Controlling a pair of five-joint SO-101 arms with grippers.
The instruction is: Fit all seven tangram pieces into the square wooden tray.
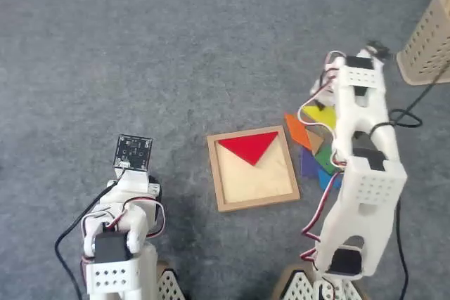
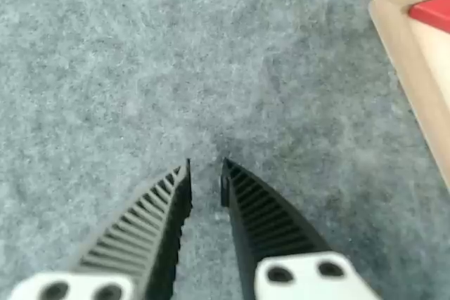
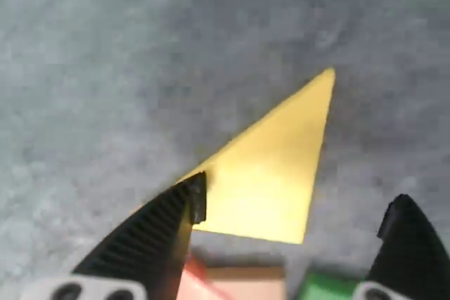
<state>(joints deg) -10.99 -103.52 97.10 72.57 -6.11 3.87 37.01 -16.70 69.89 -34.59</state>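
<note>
Grey carpet (image 1: 140, 61) lies open from the wooden tray's (image 1: 214, 173) nine to twelve o'clock. At three o'clock the right arm (image 1: 362, 173) overhangs crowded loose pieces (image 1: 297, 130); the left arm (image 1: 123, 237) sits at seven.

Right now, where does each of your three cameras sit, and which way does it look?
High view: fixed above the table, looking down on the wooden tray, left arm and right arm.
Left wrist view: on the left arm, looking past the left gripper at the table and the tray's corner.
Right wrist view: on the right arm, looking past the right gripper onto the yellow triangle.
Shared: high and left wrist both show the tray and red triangle.
</note>
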